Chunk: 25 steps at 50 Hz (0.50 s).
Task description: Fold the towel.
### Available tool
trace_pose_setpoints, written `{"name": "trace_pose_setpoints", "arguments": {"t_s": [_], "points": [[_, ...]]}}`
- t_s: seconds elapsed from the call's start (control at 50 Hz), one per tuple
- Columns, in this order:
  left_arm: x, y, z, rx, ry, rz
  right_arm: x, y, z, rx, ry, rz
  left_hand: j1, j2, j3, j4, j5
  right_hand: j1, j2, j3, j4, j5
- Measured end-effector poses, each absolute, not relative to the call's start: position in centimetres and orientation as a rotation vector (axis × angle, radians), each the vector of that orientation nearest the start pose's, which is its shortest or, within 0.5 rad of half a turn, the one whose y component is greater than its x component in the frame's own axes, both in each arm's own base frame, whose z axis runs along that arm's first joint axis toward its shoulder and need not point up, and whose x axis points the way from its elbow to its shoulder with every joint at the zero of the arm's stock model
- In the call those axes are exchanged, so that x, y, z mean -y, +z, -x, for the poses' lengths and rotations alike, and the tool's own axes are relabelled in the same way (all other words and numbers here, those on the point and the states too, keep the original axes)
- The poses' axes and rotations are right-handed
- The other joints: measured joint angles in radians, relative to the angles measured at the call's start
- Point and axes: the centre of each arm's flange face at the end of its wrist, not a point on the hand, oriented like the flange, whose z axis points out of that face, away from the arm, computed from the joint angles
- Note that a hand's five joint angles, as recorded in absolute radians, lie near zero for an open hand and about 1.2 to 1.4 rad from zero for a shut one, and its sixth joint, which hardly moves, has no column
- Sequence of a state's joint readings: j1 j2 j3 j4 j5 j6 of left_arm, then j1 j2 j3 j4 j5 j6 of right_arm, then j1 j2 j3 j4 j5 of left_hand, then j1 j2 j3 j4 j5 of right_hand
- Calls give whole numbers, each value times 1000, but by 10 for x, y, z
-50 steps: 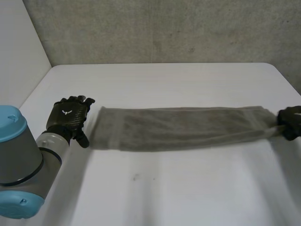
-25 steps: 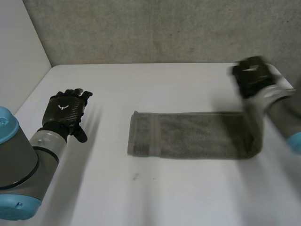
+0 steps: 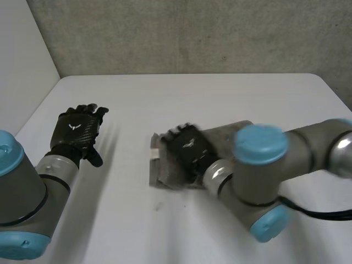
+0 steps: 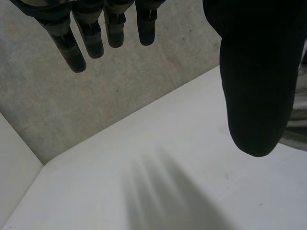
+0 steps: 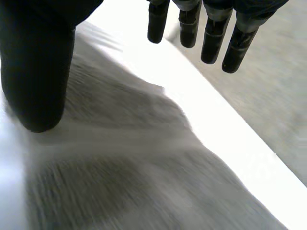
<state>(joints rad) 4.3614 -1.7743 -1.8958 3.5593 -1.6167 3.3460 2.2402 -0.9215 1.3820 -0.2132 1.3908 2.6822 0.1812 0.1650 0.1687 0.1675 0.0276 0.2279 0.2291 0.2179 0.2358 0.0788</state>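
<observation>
The towel [image 3: 157, 169] is seen lying flat on the worktop [image 3: 165, 99], near its middle. In the head view its left end is seen beside the right hand [image 3: 186, 152], while much of the rest is hidden under the right arm [image 3: 258, 165], which is stretched across the worktop from the right. The right hand is held over the towel's left end, with the palm turned down. In the right wrist view its fingers [image 5: 211, 38] are held straight and set apart from the thumb [image 5: 36, 72], and nothing is clasped between them. The towel is spread under the palm, and a soft ridge is seen running across the cloth. The thumb tip is held close to the cloth, but whether it is touched cannot be told.

The left hand [image 3: 76, 131] is held well apart from the towel, over the left part of the worktop, at the end of the left arm [image 3: 22, 192]. In the left wrist view its fingers [image 4: 91, 38] are held straight, with the thumb [image 4: 256, 72] spread wide from them, and nothing is gripped. Bare worktop is seen under that palm, and a grey wall [image 4: 96, 105] is seen beyond the worktop's far edge.
</observation>
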Motion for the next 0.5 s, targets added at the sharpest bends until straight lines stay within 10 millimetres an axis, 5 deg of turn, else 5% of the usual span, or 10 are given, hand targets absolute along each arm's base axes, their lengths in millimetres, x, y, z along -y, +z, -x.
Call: {"name": "trace_pose_setpoints", "arguments": {"t_s": [0.12,0.3,0.36,0.42,0.5], "points": [[250,186,229,-2313,-2139,-619,271,170,-293,-2096,-1765,1021,0,0,0,0,0,-20,0,-1,0,-9],[250,184,230,-2320,-2132,-624,277,137,-230,-2328,-1631,927,0,0,0,0,0,54,29,33,22,15],[249,184,230,-2322,-2130,-625,276,128,-221,-2352,-1601,937,0,0,0,0,0,342,261,279,261,239],[249,183,230,-2325,-2126,-627,280,120,-212,-2364,-1612,953,0,0,0,0,0,979,888,863,874,815],[248,183,230,-2324,-2127,-627,290,123,-207,-2353,-1699,963,0,0,0,0,0,1074,937,949,951,882]]}}
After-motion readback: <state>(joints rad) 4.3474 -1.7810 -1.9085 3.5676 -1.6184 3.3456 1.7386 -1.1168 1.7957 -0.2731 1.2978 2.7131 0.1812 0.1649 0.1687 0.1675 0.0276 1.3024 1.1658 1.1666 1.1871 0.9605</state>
